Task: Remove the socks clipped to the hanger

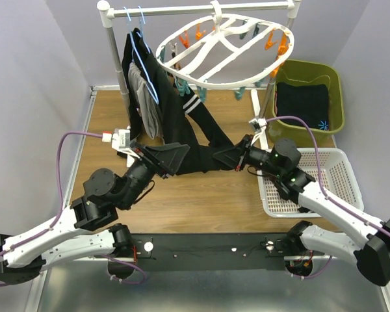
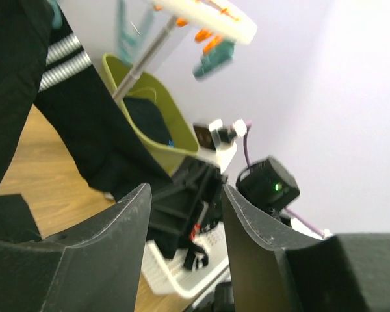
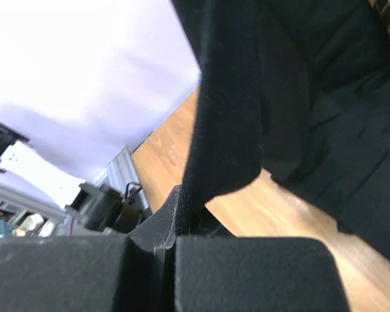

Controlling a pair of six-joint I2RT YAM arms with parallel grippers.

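Pinching lower end of black sock [image 1: 208, 130] in right gripper [image 1: 238, 158], closed tight on fabric per wrist view. Hanging by white-striped cuff from rim of white hanger [image 1: 227, 52], stretched diagonally down above tabletop [image 1: 104, 123]. Left gripper [image 1: 177, 158] part open, nothing between fingers, close to sock's lower end, facing right gripper. White basket [image 1: 338, 169] beneath right arm, green bin [image 1: 338, 97] beyond.

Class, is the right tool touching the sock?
Touching. The right wrist view shows the right tool shut on the sock, pinching its hanging edge.
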